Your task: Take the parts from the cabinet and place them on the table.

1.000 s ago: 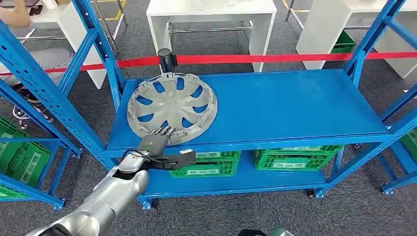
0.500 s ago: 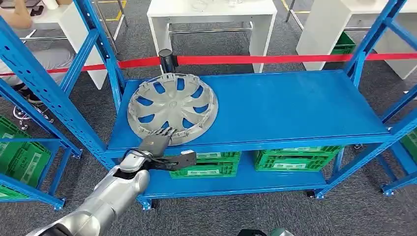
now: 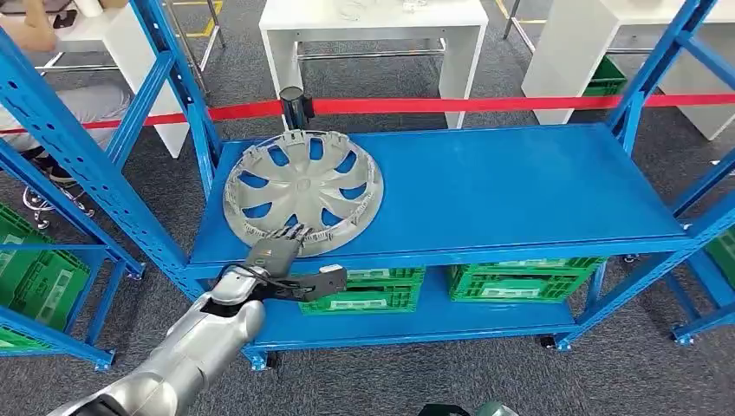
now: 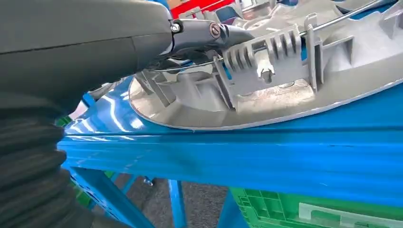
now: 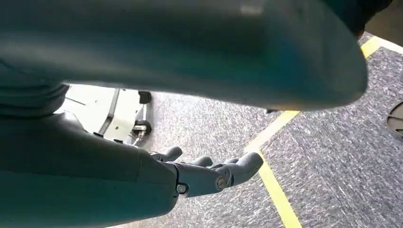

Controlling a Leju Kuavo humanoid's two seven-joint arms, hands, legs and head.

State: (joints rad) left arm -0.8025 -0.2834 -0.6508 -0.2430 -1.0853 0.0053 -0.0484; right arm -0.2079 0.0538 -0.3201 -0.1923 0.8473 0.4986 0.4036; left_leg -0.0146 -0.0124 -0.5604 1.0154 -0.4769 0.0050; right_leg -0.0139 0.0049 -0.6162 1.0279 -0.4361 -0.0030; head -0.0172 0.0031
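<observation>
A grey hubcap (image 3: 303,186) lies hollow side up on the left part of the blue cabinet shelf (image 3: 520,191). My left hand (image 3: 276,251) reaches to its near rim: the fingers (image 4: 209,32) rest on top of the ribbed rim of the hubcap (image 4: 285,90), while the thumb sticks out sideways below the shelf's front edge (image 4: 237,152). Nothing is lifted; the hubcap sits flat on the shelf. My right hand (image 5: 199,173) hangs above grey carpet with its fingers apart and nothing in it.
Green crates (image 3: 520,279) stand on the lower shelf. A red barrier tape (image 3: 485,104) runs behind the cabinet, with white tables (image 3: 373,17) beyond. Another blue rack (image 3: 69,147) with a green crate (image 3: 35,277) stands left. A person (image 3: 78,100) sits at far left.
</observation>
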